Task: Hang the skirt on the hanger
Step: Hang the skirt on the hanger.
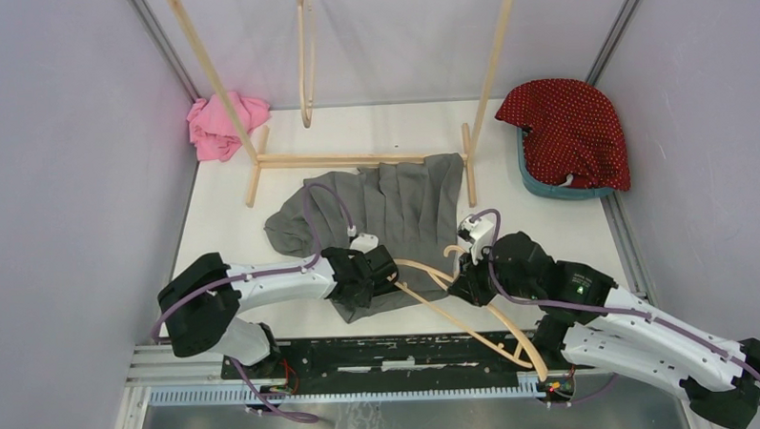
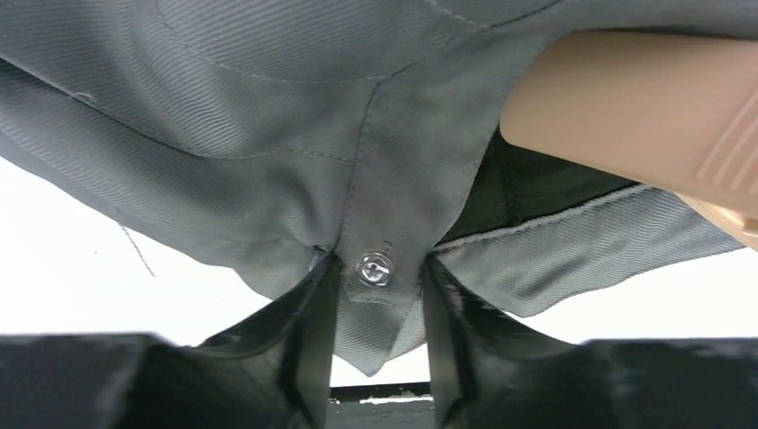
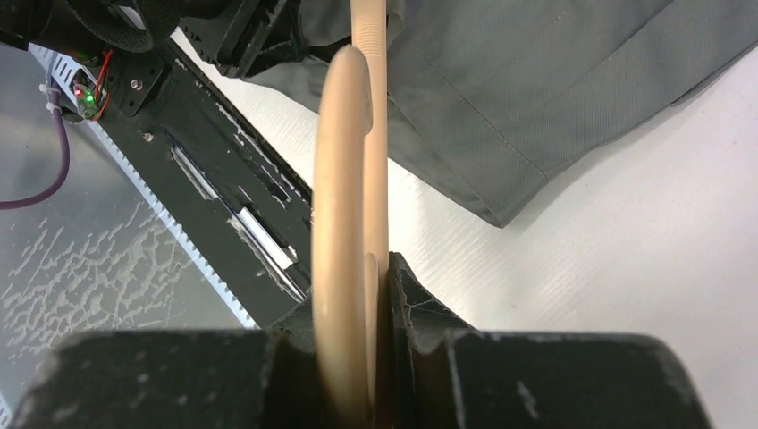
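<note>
While half-open astride twill skirt (image 2: 268, 134), left end effector (image 2: 380, 268); right (image 3: 353, 295), tight on curved hanger (image 3: 340, 179).

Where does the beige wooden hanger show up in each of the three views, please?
Top external: the beige wooden hanger lies low in the centre, between the two arms.
Left wrist: it is at the upper right, one arm of it between layers of grey fabric.
Right wrist: it is in the centre, rising from the right gripper, which holds it.
Shared landmark: the grey pleated skirt.
</note>
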You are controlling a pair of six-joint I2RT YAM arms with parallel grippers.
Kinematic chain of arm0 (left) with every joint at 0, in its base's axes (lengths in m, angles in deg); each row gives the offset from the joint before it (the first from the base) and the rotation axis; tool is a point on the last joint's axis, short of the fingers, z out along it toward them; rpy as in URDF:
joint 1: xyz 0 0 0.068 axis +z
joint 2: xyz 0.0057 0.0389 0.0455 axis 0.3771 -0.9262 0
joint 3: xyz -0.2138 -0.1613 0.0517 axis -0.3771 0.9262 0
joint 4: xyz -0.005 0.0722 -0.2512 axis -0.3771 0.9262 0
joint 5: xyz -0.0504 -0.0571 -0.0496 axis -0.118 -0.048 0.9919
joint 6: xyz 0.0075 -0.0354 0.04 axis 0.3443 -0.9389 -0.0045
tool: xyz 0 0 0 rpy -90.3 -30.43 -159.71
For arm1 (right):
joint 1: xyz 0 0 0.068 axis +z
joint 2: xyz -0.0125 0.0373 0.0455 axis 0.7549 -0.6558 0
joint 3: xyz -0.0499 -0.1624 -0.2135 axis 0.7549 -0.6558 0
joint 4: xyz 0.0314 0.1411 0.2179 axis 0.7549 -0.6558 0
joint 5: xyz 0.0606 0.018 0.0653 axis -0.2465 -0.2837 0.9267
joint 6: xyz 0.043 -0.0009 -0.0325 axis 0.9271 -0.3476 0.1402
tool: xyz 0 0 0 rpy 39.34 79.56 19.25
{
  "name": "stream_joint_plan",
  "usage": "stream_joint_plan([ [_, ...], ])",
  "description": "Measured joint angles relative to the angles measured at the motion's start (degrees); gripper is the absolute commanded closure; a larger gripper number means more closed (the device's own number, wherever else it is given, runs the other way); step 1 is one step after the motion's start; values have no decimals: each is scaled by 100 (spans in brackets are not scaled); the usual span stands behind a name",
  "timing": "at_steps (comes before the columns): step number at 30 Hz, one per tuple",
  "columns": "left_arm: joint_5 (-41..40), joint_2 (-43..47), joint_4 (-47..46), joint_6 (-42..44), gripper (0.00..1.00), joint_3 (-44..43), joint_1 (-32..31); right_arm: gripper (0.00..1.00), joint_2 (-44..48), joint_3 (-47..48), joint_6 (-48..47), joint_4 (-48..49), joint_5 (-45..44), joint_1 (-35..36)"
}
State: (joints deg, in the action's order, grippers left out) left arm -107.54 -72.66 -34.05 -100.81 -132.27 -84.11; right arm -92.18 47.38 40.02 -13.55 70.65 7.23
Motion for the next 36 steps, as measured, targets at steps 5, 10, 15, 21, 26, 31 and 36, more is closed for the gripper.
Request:
stream_joint_plan([
  [5,-46,68,-11,-2,72,0,-7,99,2,0,0,-72,22,0],
  [10,-55,142,20,-2,75,-7,-7,99,15,0,0,-125,44,0],
  [15,-59,256,109,-2,78,-72,-7,99,46,0,2,-136,63,0],
  [21,-195,527,199,-2,97,-122,-7,99,44,0,4,-179,184,0],
  [26,-308,546,297,0,97,-240,-2,99,35,-2,4,-195,323,0],
  [31,-306,529,396,9,97,-680,103,99,-66,0,-44,-208,568,0],
  [36,-289,400,433,87,97,-1279,181,99,-273,0,-149,-205,767,2],
])
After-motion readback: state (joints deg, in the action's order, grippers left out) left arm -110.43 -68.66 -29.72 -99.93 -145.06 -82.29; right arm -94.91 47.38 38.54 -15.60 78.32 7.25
